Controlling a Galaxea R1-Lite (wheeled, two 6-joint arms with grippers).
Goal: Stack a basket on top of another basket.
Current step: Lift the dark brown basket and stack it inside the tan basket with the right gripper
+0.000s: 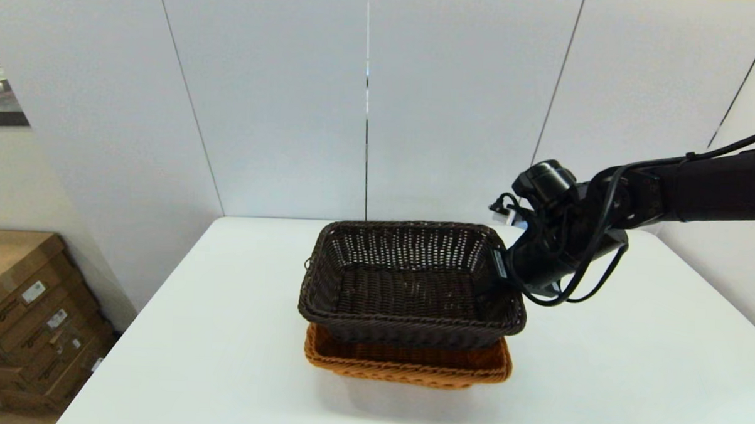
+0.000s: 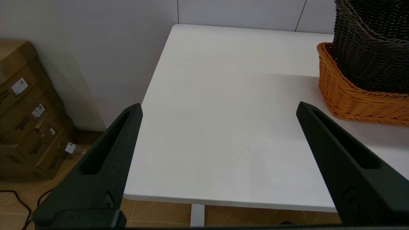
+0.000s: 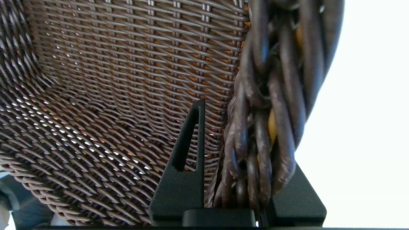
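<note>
Parking at the table's left edge, the left gripper (image 2: 220, 108) is being held idle with its fingers spread wide over the bare white table (image 1: 235, 332). Centrally, the dark brown rectangular woven wicker basket (image 1: 406, 282) is being carried partly nested in the orange-tan rectangular woven wicker basket (image 1: 410, 364), sitting high and apparently not fully seated. At its right side, the braided rim (image 3: 271, 127) is being pinched by the right gripper (image 3: 236, 179), one finger inside the wall and one outside. The basket is being judged light, stiff yet slightly springy, with a textured, non-slippery weave; the thick rim is being judged the soundest hold.
</note>
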